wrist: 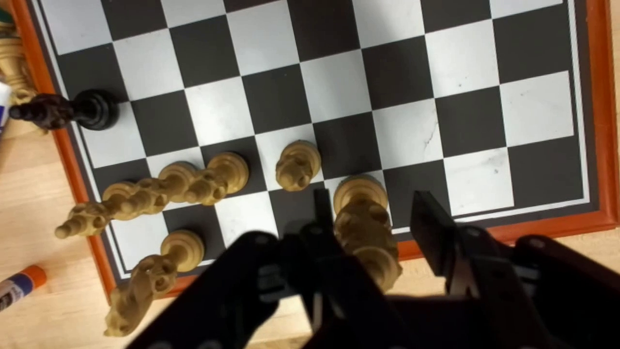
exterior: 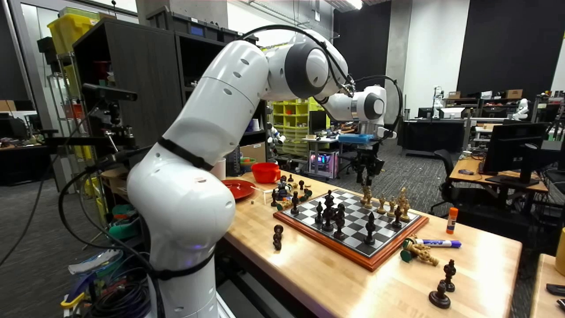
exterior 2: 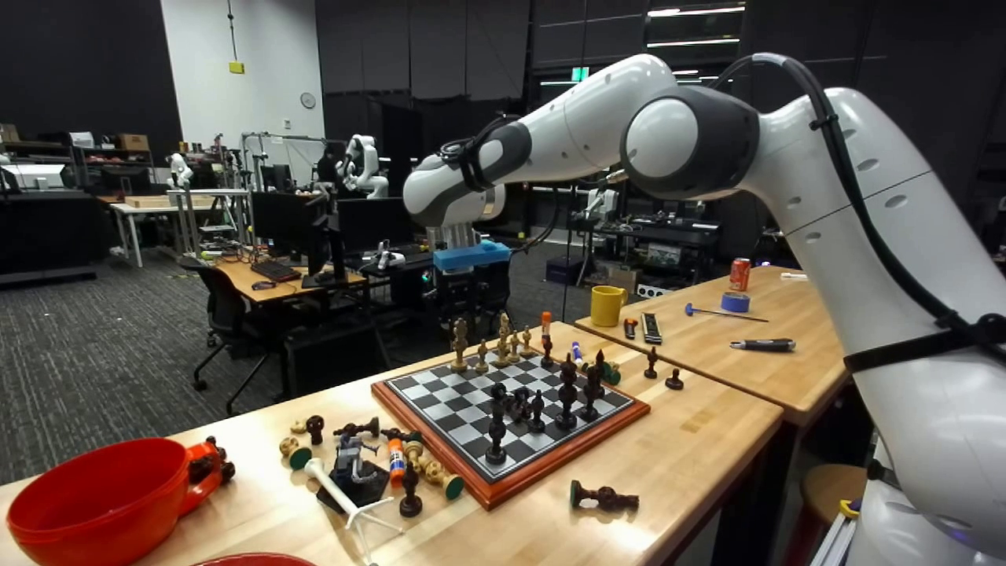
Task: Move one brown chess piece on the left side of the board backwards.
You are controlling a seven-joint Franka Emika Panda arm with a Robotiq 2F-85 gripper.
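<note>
Black two-fingered gripper (wrist: 372, 211) spread at head of tall tan carved chess piece (wrist: 363, 228) on red-rimmed checkered wooden board (wrist: 607, 145). Grasp, backward shift, release: to my eye, only the last is unfinished.

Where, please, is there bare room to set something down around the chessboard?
Bare tabletop shows between the board, the lone fallen dark piece and the short upright dark piece; another patch lies between the marker and the tabletop's end. Crowded: around the toy figure, between board and red cup, and by the gripper, among pale pieces.
</note>
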